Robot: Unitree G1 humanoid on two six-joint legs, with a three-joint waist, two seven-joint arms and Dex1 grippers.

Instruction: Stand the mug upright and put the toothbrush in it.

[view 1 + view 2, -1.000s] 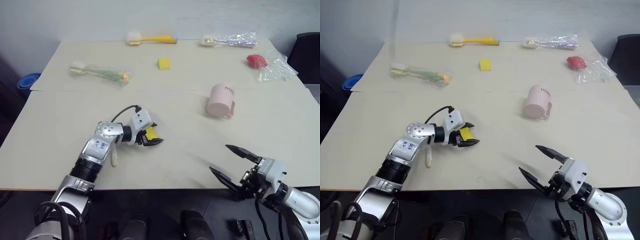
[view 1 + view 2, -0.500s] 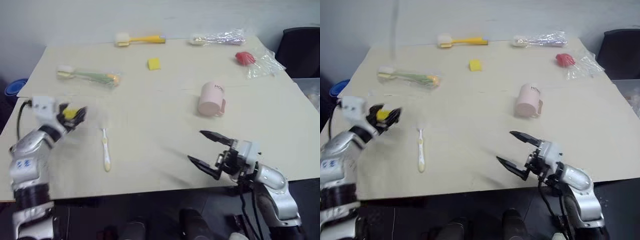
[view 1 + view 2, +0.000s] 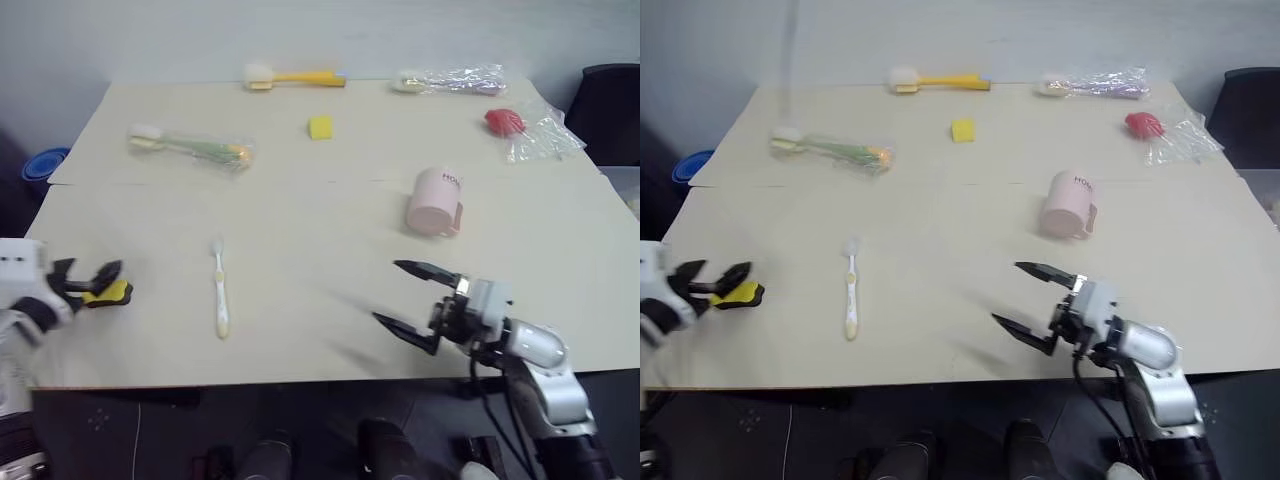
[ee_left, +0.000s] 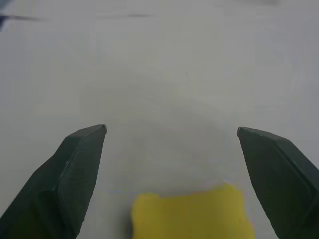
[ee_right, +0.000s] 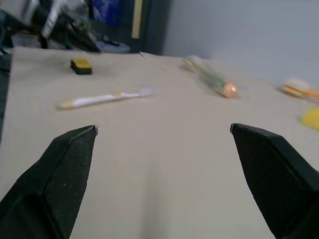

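Pink cylindrical mug (image 3: 435, 202) lying beyond right end effector (image 3: 410, 305), fingers apart, empty; slim white toothbrush (image 3: 220, 288) betw. it & left end effector (image 3: 92, 283), also apart.

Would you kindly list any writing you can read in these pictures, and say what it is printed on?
"HO...": dark letters on the side of the pink mug; the rest is too small to read.
No other writing can be read on the table or the other things.
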